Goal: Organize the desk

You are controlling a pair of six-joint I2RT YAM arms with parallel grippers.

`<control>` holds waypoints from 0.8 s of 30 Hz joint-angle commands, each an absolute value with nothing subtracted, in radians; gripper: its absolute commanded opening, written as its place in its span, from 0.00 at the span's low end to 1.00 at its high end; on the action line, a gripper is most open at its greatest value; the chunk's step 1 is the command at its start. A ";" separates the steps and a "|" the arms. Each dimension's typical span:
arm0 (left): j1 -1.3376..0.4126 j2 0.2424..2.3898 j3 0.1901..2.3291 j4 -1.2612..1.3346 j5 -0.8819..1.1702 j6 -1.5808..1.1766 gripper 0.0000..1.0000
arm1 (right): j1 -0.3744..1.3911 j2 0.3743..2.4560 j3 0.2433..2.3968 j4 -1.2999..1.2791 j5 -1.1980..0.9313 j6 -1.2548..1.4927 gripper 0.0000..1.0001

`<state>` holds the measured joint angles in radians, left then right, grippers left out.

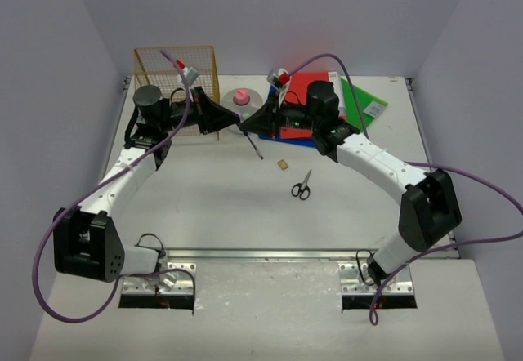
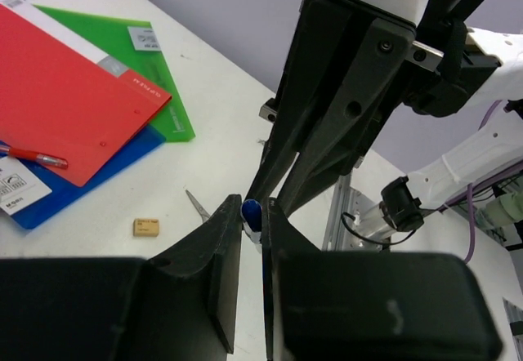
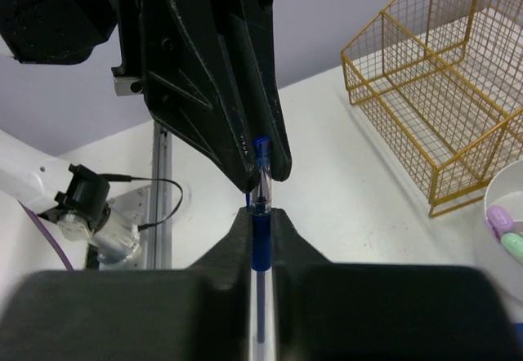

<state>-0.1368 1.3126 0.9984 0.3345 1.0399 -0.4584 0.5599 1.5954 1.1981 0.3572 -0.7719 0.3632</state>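
The white desk (image 1: 204, 206) holds scattered stationery. My two grippers meet tip to tip above its far middle. My right gripper (image 1: 249, 122) is shut on a blue pen (image 1: 255, 147), which runs along its jaws in the right wrist view (image 3: 260, 238) with its clear tip pointing out. My left gripper (image 1: 236, 118) is shut on the blue pen cap (image 2: 252, 211) at that tip; the cap also shows in the right wrist view (image 3: 261, 145). The pen's tail slants down toward the desk.
A gold wire rack (image 1: 176, 71) stands at the back left, a white dish (image 1: 242, 98) beside it. Red (image 1: 304, 90), blue and green (image 1: 364, 104) folders lie at the back right. Scissors (image 1: 301, 186) and an eraser (image 1: 283, 164) lie mid-desk. A metal rail (image 1: 270, 255) runs along the near edge.
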 commanded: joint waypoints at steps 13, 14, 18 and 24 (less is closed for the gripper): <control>-0.143 1.458 1.387 -0.163 0.268 0.127 0.00 | 0.385 1.514 1.124 0.261 -0.664 0.397 0.77; -0.143 1.484 1.415 -0.172 0.228 0.134 0.00 | 0.369 1.506 1.112 0.258 -0.661 0.391 0.77; -0.143 1.554 1.471 -0.156 0.156 0.137 0.00 | 0.327 1.481 1.074 0.248 -0.645 0.377 0.77; -0.143 1.642 1.511 -0.091 0.143 0.133 0.00 | 0.295 1.444 1.023 0.234 -0.630 0.359 0.77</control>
<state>-0.1379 1.6125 1.4518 -0.1512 0.1991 0.1133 0.3129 1.4929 1.0380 0.2214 -0.6476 0.3845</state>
